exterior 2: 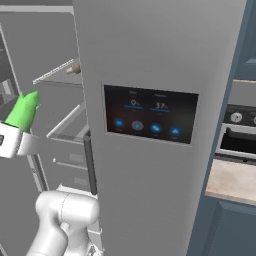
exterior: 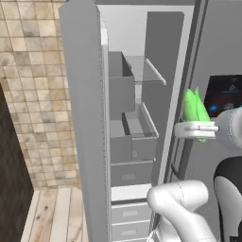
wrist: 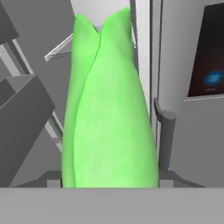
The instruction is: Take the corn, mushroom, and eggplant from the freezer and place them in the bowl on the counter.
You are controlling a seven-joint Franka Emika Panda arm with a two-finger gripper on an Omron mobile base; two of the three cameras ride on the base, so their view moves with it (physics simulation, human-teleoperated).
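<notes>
The corn (exterior: 196, 112) is gripped upright in the hand (exterior: 197, 129), outside the open freezer (exterior: 132, 118); the mushroom (exterior 2: 75, 68) apparently remains on a shelf inside; nothing is yet delivered.

text: dark control panel (exterior 2: 150, 116) on fridge door, frame centre | digits look like "0" and "37", blurred | blue icons below unreadable

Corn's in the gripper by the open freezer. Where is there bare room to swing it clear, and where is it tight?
The gripper holds the corn beside the freezer door edge and its dark handle: tight there. Freer: the bare bin below the wire shelf and the counter patch under the oven, far right. A mushroom sits on the upper shelf.
</notes>
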